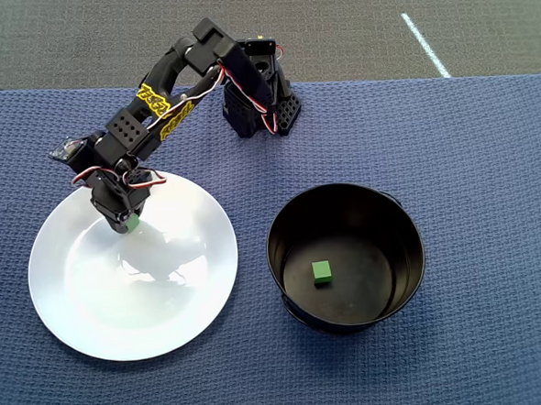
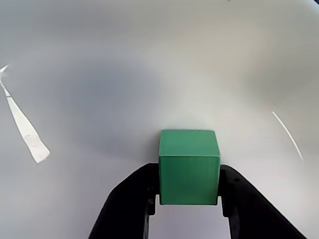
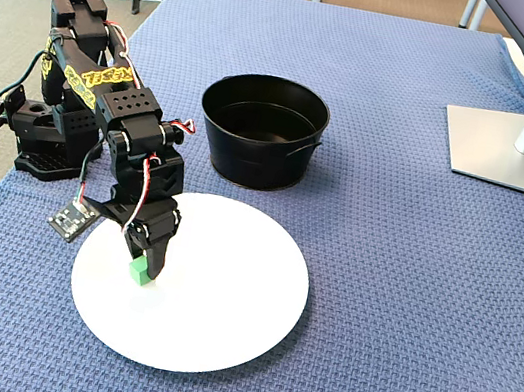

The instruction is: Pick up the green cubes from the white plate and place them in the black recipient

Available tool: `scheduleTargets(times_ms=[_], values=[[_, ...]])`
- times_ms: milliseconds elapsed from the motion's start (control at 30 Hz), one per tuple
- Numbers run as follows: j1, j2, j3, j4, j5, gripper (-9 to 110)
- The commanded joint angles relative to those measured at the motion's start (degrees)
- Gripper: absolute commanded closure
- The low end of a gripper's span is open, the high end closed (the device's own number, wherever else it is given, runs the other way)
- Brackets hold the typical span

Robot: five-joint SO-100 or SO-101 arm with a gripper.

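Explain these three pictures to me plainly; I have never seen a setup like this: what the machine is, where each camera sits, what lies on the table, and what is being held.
The black machine is a small robot arm bolted at the table's edge, ending in a gripper with two fingers. One picture looks straight down from overhead, one comes from a camera standing beside the table, and the close-up comes from a camera riding on the arm's wrist. On the blue cloth lie a white plate and a black pot. One green cube already rests inside the pot. The other green cube sits between the fingers, which close on its sides, low over the plate. Whether it has left the plate's surface I cannot tell.
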Motion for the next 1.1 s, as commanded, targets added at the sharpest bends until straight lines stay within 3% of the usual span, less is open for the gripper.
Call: scheduleTargets(times_ms=[0,200,433,700,1067], values=[[0.8,13.3,3.5,-0.1,2.2,102],[-3.9,39.6,10.0,7.8,6.9,102],[-28.8,56.5,7.6,18.5,17.8,102],[-53.5,49.5,8.9,7.9,24.0,102],[-63.9,40.5,14.3,-2.2,25.4,98]])
